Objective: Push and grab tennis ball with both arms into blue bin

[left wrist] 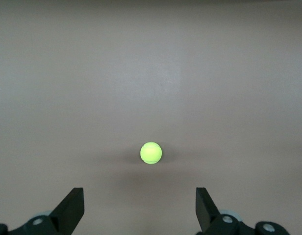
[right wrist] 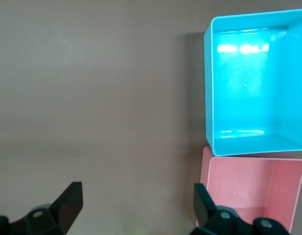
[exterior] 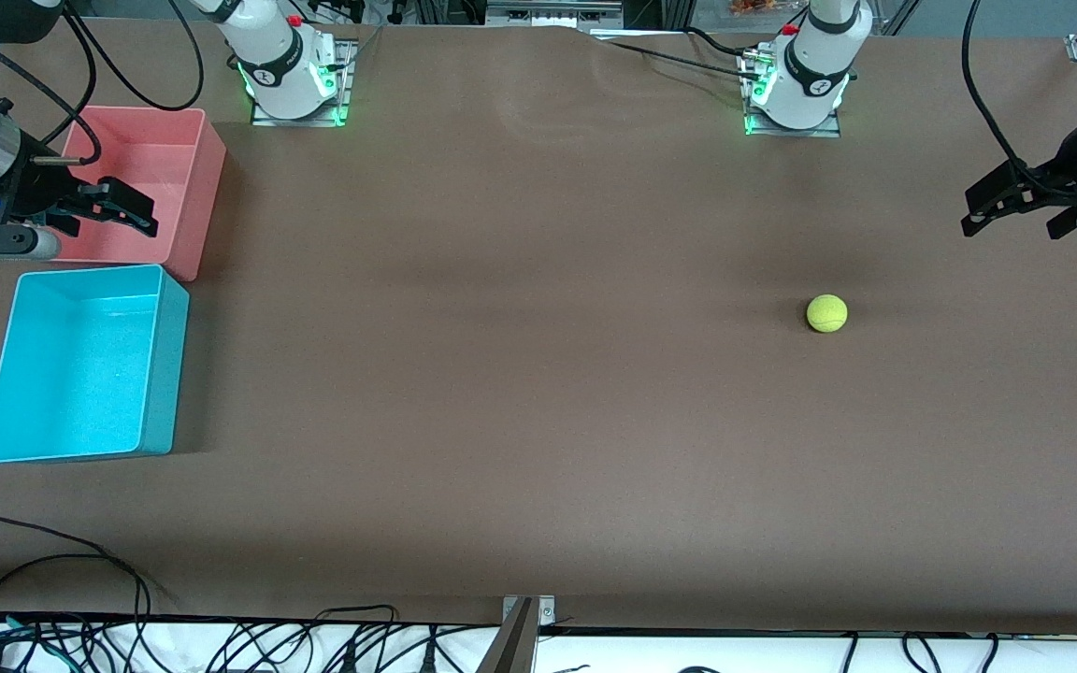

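A small yellow-green tennis ball [exterior: 826, 313] [left wrist: 151, 153] rests on the brown table toward the left arm's end. My left gripper [exterior: 1015, 211] [left wrist: 139, 208] hangs open in the air at that end of the table, apart from the ball, nothing between its fingers. The blue bin [exterior: 165, 369] [right wrist: 210, 88] stands at the right arm's end, nothing showing inside it. My right gripper [exterior: 122, 207] [right wrist: 138, 205] is open above the table beside the pink bin [exterior: 202, 178] [right wrist: 249, 176], holding nothing.
The pink bin stands beside the blue bin, farther from the front camera. Both arm bases [exterior: 291, 70] [exterior: 800, 79] sit along the table's back edge. Loose black cables [exterior: 221, 645] lie below the front edge.
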Motion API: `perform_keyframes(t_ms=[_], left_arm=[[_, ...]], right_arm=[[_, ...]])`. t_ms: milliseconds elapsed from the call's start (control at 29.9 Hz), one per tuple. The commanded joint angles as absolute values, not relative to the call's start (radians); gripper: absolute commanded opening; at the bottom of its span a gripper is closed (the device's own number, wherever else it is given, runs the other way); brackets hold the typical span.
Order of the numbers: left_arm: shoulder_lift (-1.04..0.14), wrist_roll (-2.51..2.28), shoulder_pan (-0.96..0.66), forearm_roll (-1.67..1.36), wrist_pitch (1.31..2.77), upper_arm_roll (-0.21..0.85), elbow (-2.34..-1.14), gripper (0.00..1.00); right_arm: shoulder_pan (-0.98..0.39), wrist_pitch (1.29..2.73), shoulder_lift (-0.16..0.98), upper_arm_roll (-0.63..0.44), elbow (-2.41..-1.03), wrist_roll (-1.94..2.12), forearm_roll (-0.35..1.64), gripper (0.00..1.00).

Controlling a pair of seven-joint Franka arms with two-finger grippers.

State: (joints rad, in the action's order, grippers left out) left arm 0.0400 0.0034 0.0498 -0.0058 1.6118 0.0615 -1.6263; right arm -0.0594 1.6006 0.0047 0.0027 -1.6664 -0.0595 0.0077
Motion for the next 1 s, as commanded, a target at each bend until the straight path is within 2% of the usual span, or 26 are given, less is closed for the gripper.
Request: perform_keyframes(t_ms=[0,301,402,971], left_arm=[[-0.001,0.009,0.055,-0.018,1.589,0.067,-1.591,1.00],[-0.044,0.009,0.058,-0.015,1.592,0.066,-1.591,1.00],[-0.046,0.011,0.057,-0.009,1.620,0.064,-1.624,1.00],[-0.043,0.018,0.061,-0.008,2.012,0.058,-2.014,1.00]], right_arm=[[-0.061,1.583,0.009,0.002,-1.643,-0.049,0.017,1.00],[-0.061,1.583,0.009,0.002,-1.644,-0.048,0.017,1.00],[-0.061,1.583,0.009,0.000,-1.644,-0.046,0.017,1.00],[-0.061,1.583,0.009,0.000,-1.644,-0.046,0.018,1.00]])
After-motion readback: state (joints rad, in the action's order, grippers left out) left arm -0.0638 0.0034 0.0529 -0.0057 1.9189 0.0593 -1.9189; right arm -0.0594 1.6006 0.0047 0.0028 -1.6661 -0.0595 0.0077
